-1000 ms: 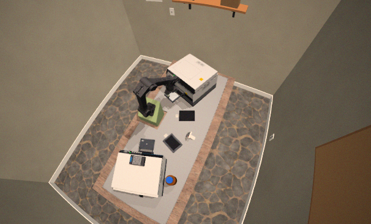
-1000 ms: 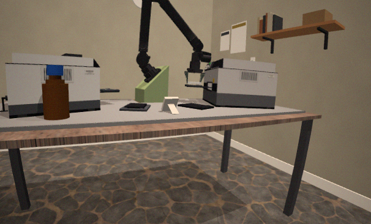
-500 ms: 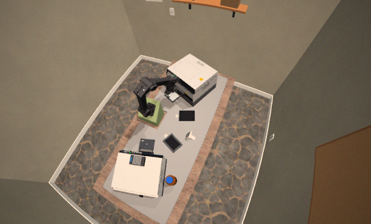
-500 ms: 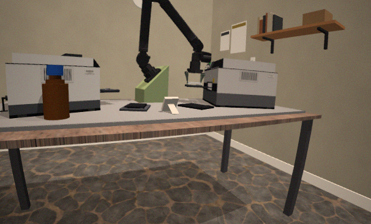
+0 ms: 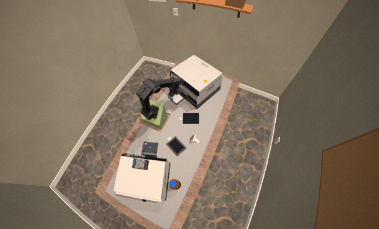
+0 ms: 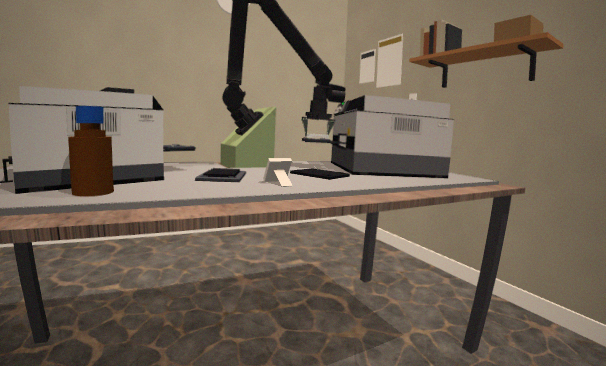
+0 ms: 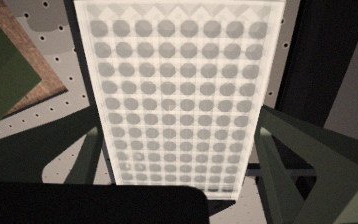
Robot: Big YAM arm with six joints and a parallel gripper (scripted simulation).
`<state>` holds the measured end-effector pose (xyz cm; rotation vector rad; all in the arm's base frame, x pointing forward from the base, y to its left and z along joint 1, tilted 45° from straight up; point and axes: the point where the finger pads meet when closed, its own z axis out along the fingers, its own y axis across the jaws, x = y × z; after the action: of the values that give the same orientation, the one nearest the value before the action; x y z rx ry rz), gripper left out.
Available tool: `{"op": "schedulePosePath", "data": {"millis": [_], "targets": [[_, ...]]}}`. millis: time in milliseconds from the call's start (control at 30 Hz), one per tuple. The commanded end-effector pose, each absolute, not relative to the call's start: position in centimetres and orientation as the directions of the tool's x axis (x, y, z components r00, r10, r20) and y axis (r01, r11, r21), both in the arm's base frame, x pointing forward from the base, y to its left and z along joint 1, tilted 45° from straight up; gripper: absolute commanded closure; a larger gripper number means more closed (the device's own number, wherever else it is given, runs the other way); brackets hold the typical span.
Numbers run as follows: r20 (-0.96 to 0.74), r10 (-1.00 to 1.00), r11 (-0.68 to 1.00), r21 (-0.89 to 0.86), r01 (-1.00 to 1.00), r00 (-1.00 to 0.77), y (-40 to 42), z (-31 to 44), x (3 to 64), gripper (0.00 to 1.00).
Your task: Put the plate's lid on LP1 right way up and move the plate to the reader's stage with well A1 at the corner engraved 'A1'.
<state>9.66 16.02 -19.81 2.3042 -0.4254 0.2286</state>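
The clear lidded plate (image 5: pixel 177 98) (image 6: pixel 317 136) (image 7: pixel 179 100) lies at the stage (image 6: pixel 309 140) of the machine with the yellow mark. My gripper (image 7: pixel 178 112) (image 6: pixel 318 131) points down over it. Its fingers stand wide and meet both long edges at lid height; it looks shut on the lid. I cannot tell whether the lid has lifted off the plate, and the A1 marks are unreadable. Two bench positions, one flat black pad (image 5: pixel 191 118) and one raised dark nest (image 5: pixel 176 146), look empty; their names are too small to read. The other machine's stage (image 5: pixel 150 146) holds no visible plate.
The yellow-marked machine (image 5: pixel 196 73) (image 6: pixel 403 135) stands close beside my gripper. The other machine (image 5: pixel 140 179) is at the far end, with the blue-capped brown bottle (image 5: pixel 174 184) (image 6: pixel 91 162) beside it. A small cream stand (image 5: pixel 196 139) (image 6: pixel 279 170) stands near the raised nest.
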Motion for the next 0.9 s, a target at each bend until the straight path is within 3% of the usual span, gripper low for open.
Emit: {"op": "schedulePosePath", "data": {"millis": [0,867], "targets": [[0.285,-0.236,-0.666,0.648,-0.369,0.929,16.74,-20.19,10.07,0.14],[0.285,-0.234,-0.661,0.655,-0.367,0.930,16.16,-20.16,9.92,0.14]]}}
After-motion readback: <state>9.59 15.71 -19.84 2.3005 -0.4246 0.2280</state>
